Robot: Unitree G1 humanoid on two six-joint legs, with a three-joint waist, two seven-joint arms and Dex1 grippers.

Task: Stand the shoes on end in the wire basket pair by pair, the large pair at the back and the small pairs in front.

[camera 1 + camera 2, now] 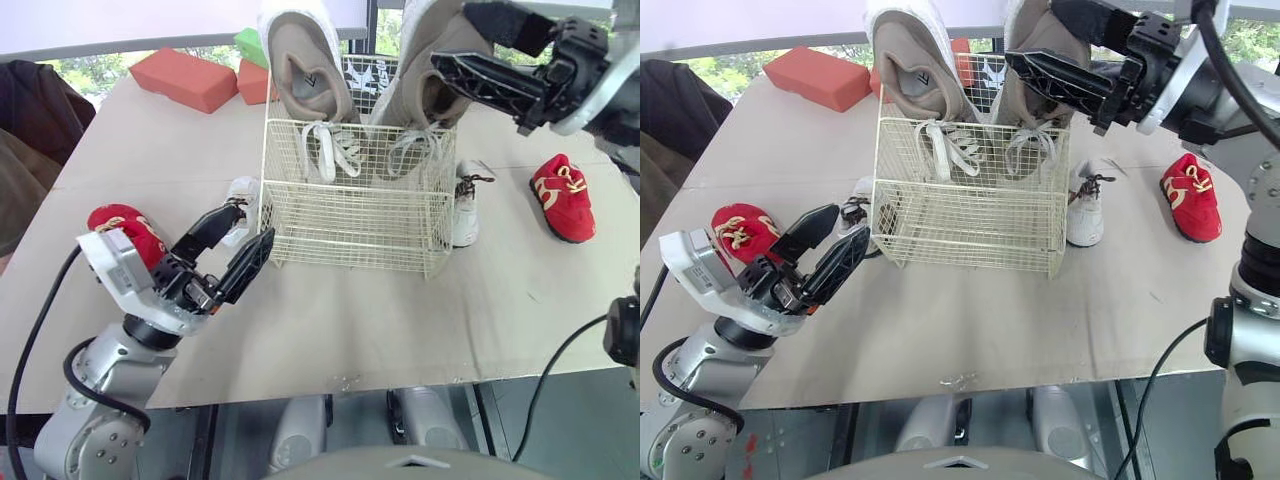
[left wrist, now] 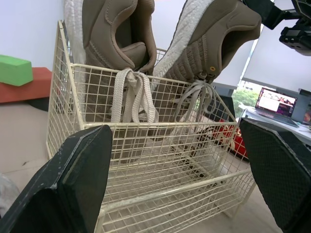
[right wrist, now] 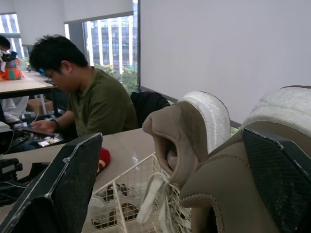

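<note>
A cream wire basket (image 1: 350, 215) stands mid-table. Two large beige shoes stand on end at its back, one on the left (image 1: 300, 65) and one on the right (image 1: 425, 75). My right gripper (image 1: 480, 50) is open, high up, its fingers spread either side of the right beige shoe's heel. My left gripper (image 1: 235, 245) is open and empty at the basket's front left corner. One small white shoe (image 1: 240, 195) lies left of the basket and another (image 1: 465, 205) lies right of it. One small red shoe (image 1: 130, 228) sits behind my left wrist, the other (image 1: 562, 197) at the far right.
Red blocks (image 1: 185, 78) and a green block (image 1: 250, 45) lie at the back left of the table. A dark garment (image 1: 30, 110) hangs at the left edge. A seated person (image 3: 92, 97) is beyond the table in the right wrist view.
</note>
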